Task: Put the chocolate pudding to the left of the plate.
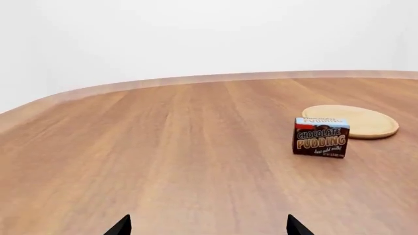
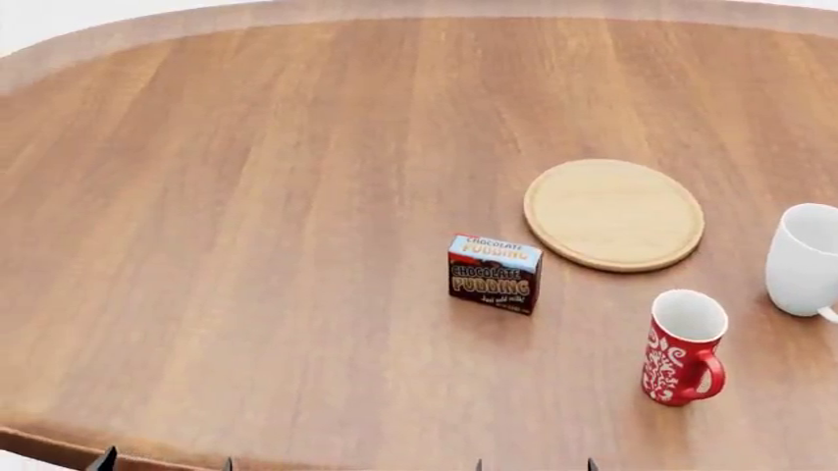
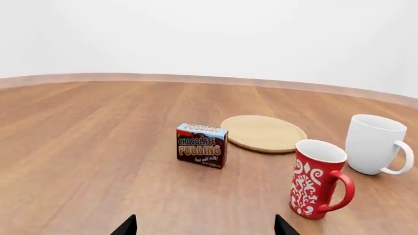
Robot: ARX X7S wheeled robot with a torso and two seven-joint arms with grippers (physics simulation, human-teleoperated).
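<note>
The chocolate pudding is a small dark brown carton with a light blue top. It stands upright on the wooden table, just front-left of the plate, a flat round tan disc. Both also show in the left wrist view, pudding and plate, and in the right wrist view, pudding and plate. My left gripper and right gripper are both open and empty, low near the table's front edge, well short of the pudding. Only their fingertips show in the head view.
A red patterned mug stands front-right of the pudding, and a white mug stands right of the plate. Both show in the right wrist view, red mug and white mug. The table's front edge runs near my grippers.
</note>
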